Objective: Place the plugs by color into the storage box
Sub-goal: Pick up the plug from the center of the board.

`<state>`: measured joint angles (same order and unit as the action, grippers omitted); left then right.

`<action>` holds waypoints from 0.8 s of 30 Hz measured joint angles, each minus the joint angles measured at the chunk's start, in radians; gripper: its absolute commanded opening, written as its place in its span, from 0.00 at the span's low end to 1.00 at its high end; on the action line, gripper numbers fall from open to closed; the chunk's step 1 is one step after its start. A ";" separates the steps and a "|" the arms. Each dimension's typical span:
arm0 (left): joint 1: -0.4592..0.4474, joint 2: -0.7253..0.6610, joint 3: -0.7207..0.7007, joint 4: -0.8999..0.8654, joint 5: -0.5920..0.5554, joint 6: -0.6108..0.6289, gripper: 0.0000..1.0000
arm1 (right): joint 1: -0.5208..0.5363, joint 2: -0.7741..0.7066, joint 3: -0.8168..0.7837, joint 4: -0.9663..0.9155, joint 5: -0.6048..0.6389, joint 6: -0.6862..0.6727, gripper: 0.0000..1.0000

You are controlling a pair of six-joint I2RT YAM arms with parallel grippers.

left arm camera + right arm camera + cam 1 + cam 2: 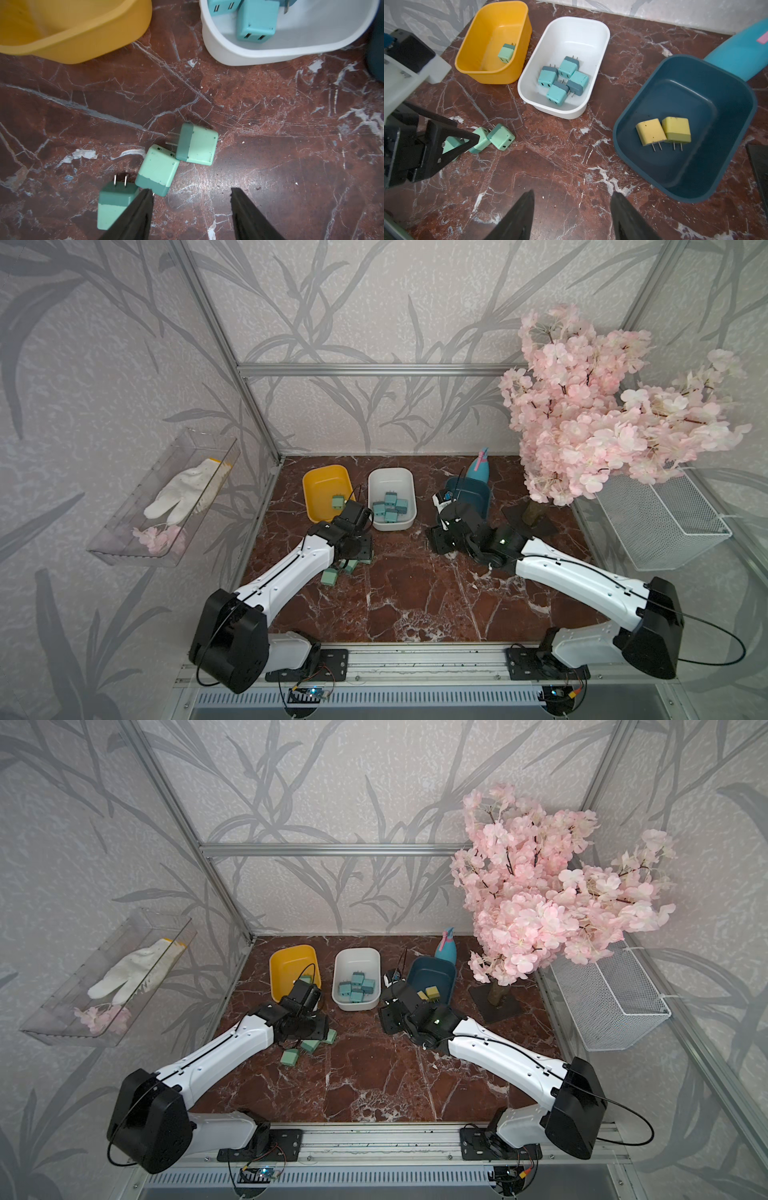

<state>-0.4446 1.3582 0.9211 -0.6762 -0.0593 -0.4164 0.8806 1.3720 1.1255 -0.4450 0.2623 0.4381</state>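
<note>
Left pincer (190,192) spread, empty; three green plugs (158,170) lie on surface (270,135) beside my finger (141,207), lower centre. Right pincer (573,192) spread, empty. Fourth green plug (506,54) in yellow bin (492,76), blue plugs (564,81) in white bin (571,112), yellow pair (662,133) in dark bin (726,166).

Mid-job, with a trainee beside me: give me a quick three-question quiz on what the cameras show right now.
1. How many sage green cube-shaped plastic plugs lie loose on the brown marble tabletop?
2. True or false: the left claw is clamped on a plug.
3. The two yellow cube-shaped plugs lie in: A the yellow plastic tub, B the white plastic tub, C the dark blue plastic tub?
Key: 1 three; 2 false, its jaws stand apart, empty; 3 C.
</note>
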 measured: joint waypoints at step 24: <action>-0.006 0.240 0.044 0.100 0.039 0.136 0.62 | -0.036 -0.051 -0.066 0.045 -0.003 0.004 0.69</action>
<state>-0.4507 1.5982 0.9649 -0.5766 -0.0200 -0.2802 0.8444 1.3209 1.0595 -0.4004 0.2592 0.4419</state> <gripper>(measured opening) 0.622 0.686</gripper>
